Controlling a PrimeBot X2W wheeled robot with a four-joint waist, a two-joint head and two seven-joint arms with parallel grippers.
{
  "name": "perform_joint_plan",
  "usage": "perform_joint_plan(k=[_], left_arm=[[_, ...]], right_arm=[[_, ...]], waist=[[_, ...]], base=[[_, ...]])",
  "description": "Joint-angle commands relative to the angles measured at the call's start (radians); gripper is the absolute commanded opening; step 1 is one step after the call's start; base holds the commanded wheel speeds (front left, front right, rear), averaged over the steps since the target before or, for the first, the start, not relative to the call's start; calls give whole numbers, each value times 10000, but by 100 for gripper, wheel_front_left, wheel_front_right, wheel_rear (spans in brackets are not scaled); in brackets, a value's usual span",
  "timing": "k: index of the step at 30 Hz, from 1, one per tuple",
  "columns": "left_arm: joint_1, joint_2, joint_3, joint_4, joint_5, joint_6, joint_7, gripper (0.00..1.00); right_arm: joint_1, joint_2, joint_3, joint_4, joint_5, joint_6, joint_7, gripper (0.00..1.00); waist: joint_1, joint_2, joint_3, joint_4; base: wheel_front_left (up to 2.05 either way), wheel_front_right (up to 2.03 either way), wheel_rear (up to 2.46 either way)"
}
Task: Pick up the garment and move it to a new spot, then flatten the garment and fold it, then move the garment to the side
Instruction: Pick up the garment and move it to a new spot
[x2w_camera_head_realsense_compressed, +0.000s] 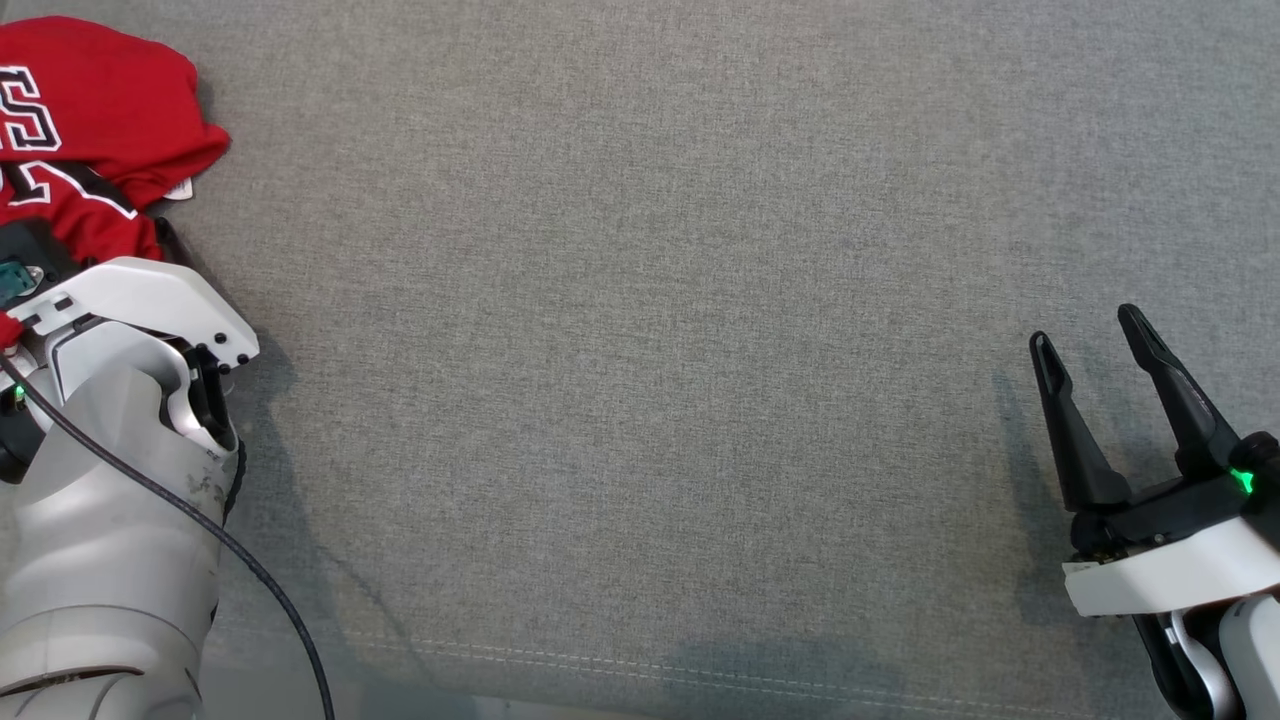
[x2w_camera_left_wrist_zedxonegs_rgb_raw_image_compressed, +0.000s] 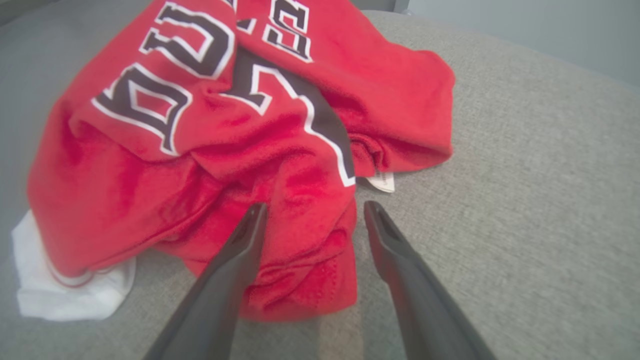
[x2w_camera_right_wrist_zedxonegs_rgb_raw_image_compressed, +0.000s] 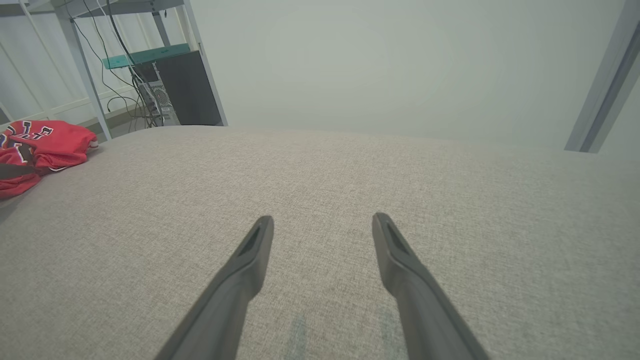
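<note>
One garment (x2w_camera_head_realsense_compressed: 90, 120), red with black white-edged lettering, lies crumpled at the far left corner of the grey fabric worktop (x2w_camera_head_realsense_compressed: 650, 350). The head view cuts it off at the left edge, and folds break the letters so no whole word reads. Two tools, two dark fingers each. Left tool (x2w_camera_left_wrist_zedxonegs_rgb_raw_image_compressed: 312, 210): released, jaws standing apart astride the near hem of the garment, one finger over the red cloth, the other over bare worktop just beside it; whether either finger touches cannot be told. In the head view the pale left arm (x2w_camera_head_realsense_compressed: 120, 400) hides one of that tool's fingers, and one black cable (x2w_camera_head_realsense_compressed: 200, 520) runs down across the arm. Right tool (x2w_camera_head_realsense_compressed: 1085, 328): released, nothing between its fingers, over bare worktop at the right, well apart from the garment. One small white label (x2w_camera_left_wrist_zedxonegs_rgb_raw_image_compressed: 382, 181) pokes out from under a fold. One patch of white cloth (x2w_camera_left_wrist_zedxonegs_rgb_raw_image_compressed: 60, 285) shows at the garment's edge in the left wrist view; whether it is part of the garment is unclear. A metal shelf frame (x2w_camera_right_wrist_zedxonegs_rgb_raw_image_compressed: 85, 70) with hanging wires stands beyond the worktop.
</note>
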Motion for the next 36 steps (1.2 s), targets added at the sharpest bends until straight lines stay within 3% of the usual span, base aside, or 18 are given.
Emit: perform_joint_plan(k=[1, 2, 3, 4, 5, 17, 27, 36], left_arm=[[-192, 624, 87, -73, -42, -34, -31, 100], [-180, 655, 59, -54, -35, -44, -2, 76], [-172, 677, 55, -39, -54, -74, 23, 39], [-166, 694, 58, -24, -86, -128, 66, 7], [-150, 718, 47, -10, -104, -184, 141, 0], [183, 951, -261, -707, 160, -204, -484, 0], [1509, 1025, -203, -4813, 1009, -73, -501, 0], [1869, 1225, -221, -6522, 1477, -369, -502, 0]], right_arm=[[-66, -154, 262, -279, 101, 40, -103, 100], [-68, -164, 280, -286, 114, 40, -103, 100], [-69, -171, 297, -289, 131, 40, -103, 100], [-70, -182, 321, -293, 151, 40, -103, 100], [-70, -197, 352, -294, 170, 40, -103, 100], [-53, -205, 450, -226, 287, 40, -103, 100], [-137, 245, 677, 33, 355, 40, -103, 100], [-81, 852, 766, 299, 443, 40, -103, 100]], waist=[[0, 0, -15, -23], [0, 0, -25, -39], [0, 0, -29, -57], [0, 0, -29, -78], [0, 0, -31, -102], [0, 0, -184, -238], [0, 0, -960, -179], [0, 0, -1926, -600]], base=[[0, 0, 0], [0, 0, 0], [0, 0, 0], [0, 0, 0], [0, 0, 0], [0, 0, 0], [0, 0, 0], [0, 0, 0]])
